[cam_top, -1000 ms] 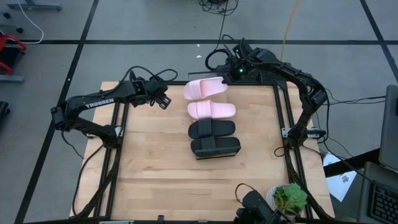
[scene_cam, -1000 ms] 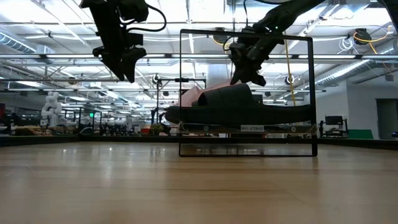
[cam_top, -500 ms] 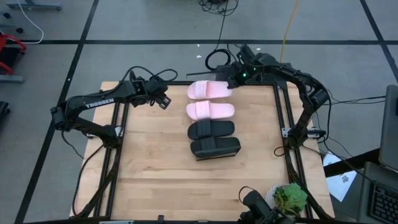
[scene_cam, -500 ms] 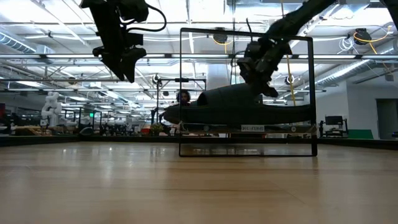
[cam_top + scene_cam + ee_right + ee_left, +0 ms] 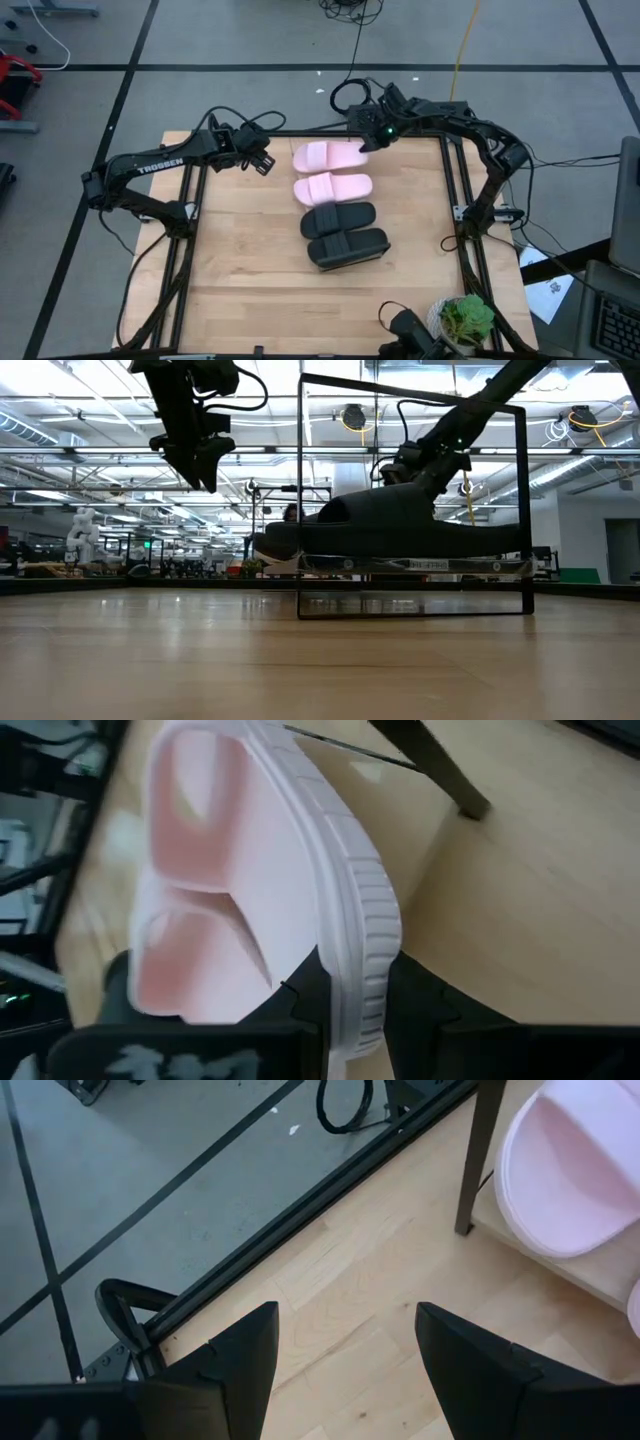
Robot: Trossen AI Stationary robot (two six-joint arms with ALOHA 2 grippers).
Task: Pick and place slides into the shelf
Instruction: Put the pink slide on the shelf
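Four slides lie side by side on the shelf (image 5: 420,563), a narrow wood board with a thin dark frame (image 5: 522,510). From far to near they are a pink slide (image 5: 322,157), a second pink slide (image 5: 333,187) and two black slides (image 5: 338,218) (image 5: 347,246). My right gripper (image 5: 367,140) is shut on the far pink slide (image 5: 250,870) at its right end. My left gripper (image 5: 264,163) hangs open and empty above the table, left of the shelf; it also shows in its own wrist view (image 5: 345,1370). In the low view the black slides (image 5: 400,525) hide the pink ones. My right gripper pinches the far pink slide's sole at its ribbed edge (image 5: 352,975), at the slide's right end. One finger (image 5: 300,1015) is on the footbed side and the other (image 5: 425,1010) on the underside. The fingers come slanting down from the table's far right. The slide lies about level over the shelf board.
The dark table frame rails (image 5: 460,190) run along the sides of the wooden tabletop (image 5: 250,260). A potted plant (image 5: 465,318) and a dark camera mount (image 5: 410,330) stand at the near edge. A black cable loop (image 5: 345,1105) lies on the floor beyond the far edge.
My right gripper has moved toward the table's near edge, still shut on the far pink slide. The slide has gone toward the near edge with it. The whole shelf with its slides has slid a little toward the near edge and turned slightly.
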